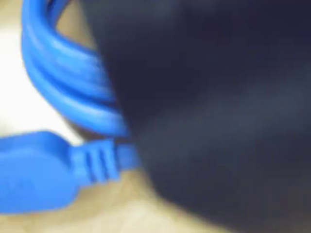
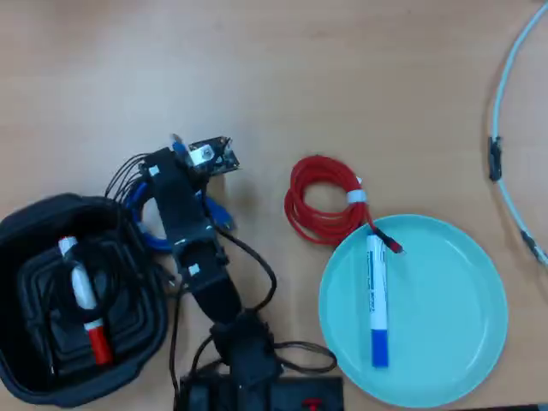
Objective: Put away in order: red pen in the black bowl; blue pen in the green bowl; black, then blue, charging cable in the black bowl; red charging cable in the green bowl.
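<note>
Already the red pen lies in the black bowl and the blue pen in the green bowl. I am over the blue cable beside the black bowl; whether my jaws grip it, I cannot tell. The red cable waits on the table.

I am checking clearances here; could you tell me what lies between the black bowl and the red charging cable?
In the overhead view, the robot arm stands between the black bowl and the red charging cable, over the blue cable.
</note>
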### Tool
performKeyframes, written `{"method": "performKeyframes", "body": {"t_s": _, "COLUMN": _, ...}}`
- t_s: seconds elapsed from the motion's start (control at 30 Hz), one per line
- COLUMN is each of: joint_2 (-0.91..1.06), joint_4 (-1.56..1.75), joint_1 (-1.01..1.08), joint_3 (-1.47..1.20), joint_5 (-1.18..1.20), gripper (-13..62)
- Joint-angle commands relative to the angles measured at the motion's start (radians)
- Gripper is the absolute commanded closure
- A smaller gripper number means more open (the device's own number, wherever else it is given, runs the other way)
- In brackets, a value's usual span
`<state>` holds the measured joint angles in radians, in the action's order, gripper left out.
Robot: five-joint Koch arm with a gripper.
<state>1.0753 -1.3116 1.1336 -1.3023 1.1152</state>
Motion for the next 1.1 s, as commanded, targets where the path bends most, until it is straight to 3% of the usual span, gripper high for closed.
{"method": "performKeyframes", "body": {"t_s": 0.0, "joint_2": 0.006, "joint_4": 0.014, "joint_1": 0.011, "joint_3": 0.072, "joint_5": 0.017, "gripper": 0.2}}
{"method": "performKeyframes", "body": {"t_s": 0.4, "joint_2": 0.006, "joint_4": 0.006, "joint_1": 0.012, "joint_3": 0.064, "joint_5": 0.018, "gripper": 58.4}}
{"method": "performKeyframes", "body": {"t_s": 0.9, "joint_2": 0.015, "joint_4": -0.025, "joint_1": 0.095, "joint_3": 0.066, "joint_5": 0.061, "gripper": 56.2}}
{"method": "performKeyframes", "body": {"t_s": 1.07, "joint_2": 0.115, "joint_4": -0.120, "joint_1": 0.155, "joint_3": 0.094, "joint_5": -0.015, "gripper": 56.2}}
